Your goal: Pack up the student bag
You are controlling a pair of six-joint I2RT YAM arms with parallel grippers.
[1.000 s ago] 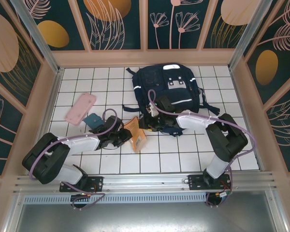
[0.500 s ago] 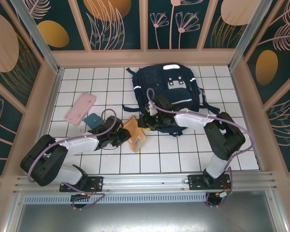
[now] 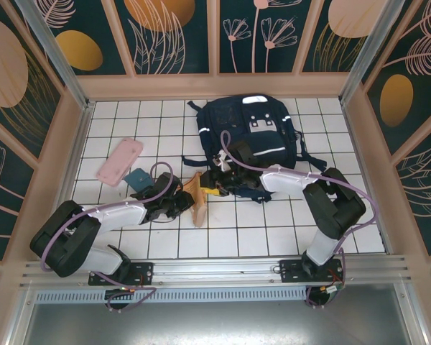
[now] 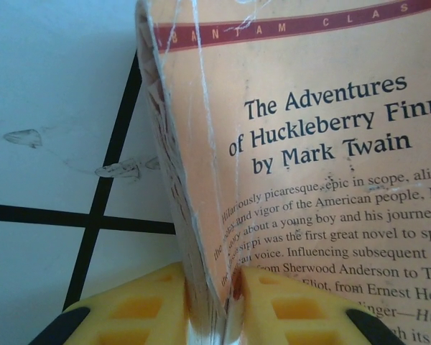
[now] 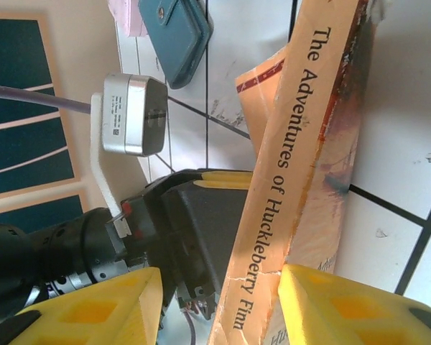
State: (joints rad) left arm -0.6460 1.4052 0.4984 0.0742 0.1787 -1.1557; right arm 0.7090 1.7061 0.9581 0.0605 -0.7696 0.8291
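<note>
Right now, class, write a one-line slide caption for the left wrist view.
Left gripper pinches the paperback Adventures of Huckleberry Finn by one edge, white tiled table behind.

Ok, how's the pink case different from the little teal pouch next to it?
The pink case is longer and pale; the teal pouch is shorter and dark. The pink case lies farther back on the tiled table, the teal pouch nearer the front. Both lie flat.

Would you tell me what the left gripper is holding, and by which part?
The orange paperback book, pinched at its page-side edge between the left gripper's yellow fingers, one on each cover.
</note>
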